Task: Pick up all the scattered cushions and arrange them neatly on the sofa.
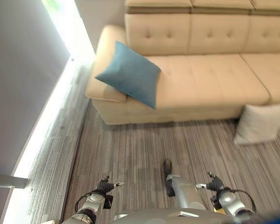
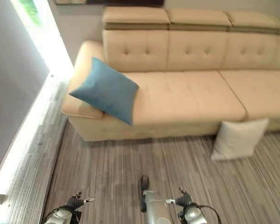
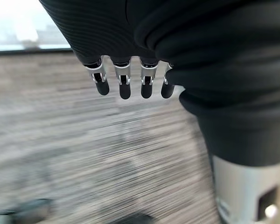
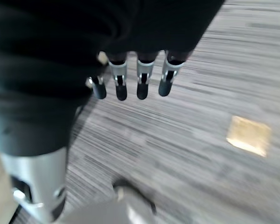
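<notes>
A: What are the hands doing?

B: The left hand [image 3: 126, 81] and the right hand [image 4: 130, 84] both hang over the striped floor [image 1: 140, 149], fingers relaxed and empty.

A: And the cushions?

B: The blue cushion [image 2: 105, 89] leans on the armrest end of the beige sofa [image 2: 186, 93] — not yet neatly placed. The white cushion [image 2: 238, 138] stands on the floor, touching the sofa front.

A: How will it handle?

B: Probably light and soft — I would take an upper corner or squeeze both sides.
</notes>
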Controlling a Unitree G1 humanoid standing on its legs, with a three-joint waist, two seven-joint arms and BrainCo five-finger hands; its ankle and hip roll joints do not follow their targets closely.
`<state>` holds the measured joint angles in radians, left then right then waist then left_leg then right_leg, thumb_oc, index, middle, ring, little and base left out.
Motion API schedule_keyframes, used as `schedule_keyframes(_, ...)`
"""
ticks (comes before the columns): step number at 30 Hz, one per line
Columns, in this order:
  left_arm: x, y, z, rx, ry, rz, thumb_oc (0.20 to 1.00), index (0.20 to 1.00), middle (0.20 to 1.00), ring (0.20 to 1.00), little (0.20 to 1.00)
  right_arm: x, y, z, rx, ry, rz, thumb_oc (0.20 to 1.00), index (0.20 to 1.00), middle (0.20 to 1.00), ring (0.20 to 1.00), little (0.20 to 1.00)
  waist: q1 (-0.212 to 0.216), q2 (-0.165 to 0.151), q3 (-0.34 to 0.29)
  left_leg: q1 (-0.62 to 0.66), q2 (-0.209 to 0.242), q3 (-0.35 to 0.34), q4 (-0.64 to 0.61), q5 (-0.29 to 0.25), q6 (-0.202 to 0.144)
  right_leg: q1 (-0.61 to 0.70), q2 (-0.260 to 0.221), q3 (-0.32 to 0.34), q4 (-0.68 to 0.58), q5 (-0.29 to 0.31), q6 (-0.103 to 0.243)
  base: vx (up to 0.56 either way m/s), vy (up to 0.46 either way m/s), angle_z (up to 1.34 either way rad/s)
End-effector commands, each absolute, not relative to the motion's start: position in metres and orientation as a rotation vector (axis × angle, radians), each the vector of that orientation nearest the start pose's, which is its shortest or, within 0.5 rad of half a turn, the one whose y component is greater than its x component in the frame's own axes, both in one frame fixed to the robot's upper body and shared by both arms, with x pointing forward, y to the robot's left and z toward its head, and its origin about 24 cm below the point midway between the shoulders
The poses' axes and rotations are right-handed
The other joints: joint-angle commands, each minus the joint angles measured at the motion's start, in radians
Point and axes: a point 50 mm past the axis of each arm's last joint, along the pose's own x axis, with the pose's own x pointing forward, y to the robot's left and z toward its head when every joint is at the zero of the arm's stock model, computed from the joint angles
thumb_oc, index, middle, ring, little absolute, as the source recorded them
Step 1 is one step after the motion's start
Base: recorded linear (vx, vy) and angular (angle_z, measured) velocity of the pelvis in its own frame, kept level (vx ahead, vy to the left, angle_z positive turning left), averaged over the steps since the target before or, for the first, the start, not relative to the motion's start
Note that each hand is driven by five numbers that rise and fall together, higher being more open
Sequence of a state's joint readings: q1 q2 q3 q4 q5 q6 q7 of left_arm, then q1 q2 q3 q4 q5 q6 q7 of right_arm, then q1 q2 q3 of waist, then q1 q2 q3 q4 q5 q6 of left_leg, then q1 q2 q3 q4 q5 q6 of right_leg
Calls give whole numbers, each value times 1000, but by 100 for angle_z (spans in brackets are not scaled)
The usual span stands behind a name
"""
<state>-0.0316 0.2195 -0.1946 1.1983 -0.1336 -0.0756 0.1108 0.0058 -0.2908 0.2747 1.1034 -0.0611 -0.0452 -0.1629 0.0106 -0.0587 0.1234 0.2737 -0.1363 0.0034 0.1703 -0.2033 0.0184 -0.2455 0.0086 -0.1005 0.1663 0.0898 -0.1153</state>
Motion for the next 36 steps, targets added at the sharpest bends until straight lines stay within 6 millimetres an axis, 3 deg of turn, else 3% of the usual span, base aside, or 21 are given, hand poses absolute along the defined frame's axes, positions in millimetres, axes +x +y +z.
schedule_keyframes(1,152,222,-142,286,965,100,1000,1000,1000,1000,1000,160,-248,-128,-566,905,-58,1000,1000,1000,1000,1000,-1,-10,67,-286,119,20,162,156,-31,213,-45,13,-101,-46,133,83,-160,17)
schedule_keyframes(4,151,221,-143,285,971,96,1000,1000,1000,1000,1000,153,-249,-132,-557,936,-63,1000,1000,1000,1000,1000,7,-29,68,-349,154,80,196,166,-25,253,-54,-8,-124,-62,119,133,-111,6)
schedule_keyframes(7,146,221,-145,296,991,89,1000,1000,1000,1000,1000,147,-250,-134,-560,957,-61,1000,1000,1000,1000,1000,13,-34,58,-375,168,123,98,156,-23,286,-60,-31,-146,-82,124,170,-15,-7)
schedule_keyframes(9,142,221,-147,303,1006,89,1000,1000,1000,1000,1000,145,-251,-135,-565,963,-63,1000,1000,1000,1000,1000,17,-25,54,-386,174,132,15,195,-34,305,-52,-41,-154,-97,127,194,37,4)
schedule_keyframes(10,137,223,-148,307,1020,96,1000,1000,1000,1000,1000,144,-249,-136,-565,966,-61,1000,1000,1000,1000,1000,28,-11,53,-413,174,130,-48,252,-46,332,-38,-43,-160,-113,127,184,31,21)
schedule_keyframes(11,137,223,-148,307,1020,96,1000,1000,1000,1000,1000,144,-249,-136,-565,966,-61,1000,1000,1000,1000,1000,28,-12,54,-410,173,130,-50,254,-46,334,-39,-43,-160,-114,127,252,63,29)
schedule_keyframes(12,135,224,-149,305,1025,105,1000,1000,1000,1000,1000,145,-247,-136,-566,961,-56,1000,1000,1000,1000,1000,41,0,58,-441,172,114,-93,302,-54,360,-26,-35,-162,-128,127,130,41,24)
schedule_keyframes(15,129,226,-150,290,1045,120,1000,1000,1000,1000,1000,145,-246,-136,-561,958,-52,1000,1000,1000,1000,1000,49,10,47,-421,164,101,-142,307,-51,383,-25,-23,-156,-143,132,234,142,-17)
schedule_keyframes(19,122,228,-153,315,1073,104,1000,1000,1000,1000,1000,147,-241,-136,-521,948,-33,1000,1000,1000,1000,1000,55,11,12,-388,138,94,-119,271,-28,406,-61,-9,-122,-163,156,233,197,-19)
schedule_keyframes(21,123,230,-152,318,1067,103,1000,1000,1000,1000,1000,152,-237,-135,-516,930,-18,1000,1000,1000,1000,1000,69,11,2,-360,114,88,-124,241,-2,379,-90,-5,-42,-143,184,178,232,-18)
schedule_keyframes(24,134,234,-147,323,1026,112,1000,1000,1000,1000,1000,168,-232,-129,-519,877,-8,1000,1000,1000,1000,1000,59,36,32,-305,99,80,-154,226,38,246,-122,14,214,-30,224,69,187,-22)
schedule_keyframes(25,135,236,-145,322,1017,120,1000,1000,1000,1000,1000,170,-231,-128,-518,870,-8,1000,1000,1000,1000,1000,55,43,39,-293,99,74,-159,223,43,215,-125,8,246,-22,221,115,133,-6)
schedule_keyframes(28,135,237,-145,308,1014,135,1000,1000,1000,1000,1000,171,-233,-127,-523,866,-14,1000,1000,1000,1000,1000,43,55,39,-249,98,53,-187,210,41,196,-135,-26,168,-57,203,173,-14,14)
schedule_keyframes(30,137,236,-145,298,1008,142,1000,1000,1000,1000,1000,176,-234,-125,-531,855,-18,1000,1000,1000,1000,1000,29,55,46,-222,100,37,-201,199,33,151,-132,-17,52,-39,207,191,-117,8)
schedule_keyframes(33,145,234,-142,303,976,144,1000,1000,1000,1000,1000,168,-239,-127,-544,882,-27,1000,1000,1000,1000,1000,16,20,44,-201,99,15,-175,167,10,194,-122,4,-80,-16,207,244,-268,48)
schedule_keyframes(36,137,238,-144,325,1007,176,1000,1000,1000,1000,1000,159,-243,-131,-522,914,-56,1000,1000,1000,1000,1000,19,12,18,-182,115,4,-188,165,-3,252,-110,-18,-121,-28,192,158,-149,34)
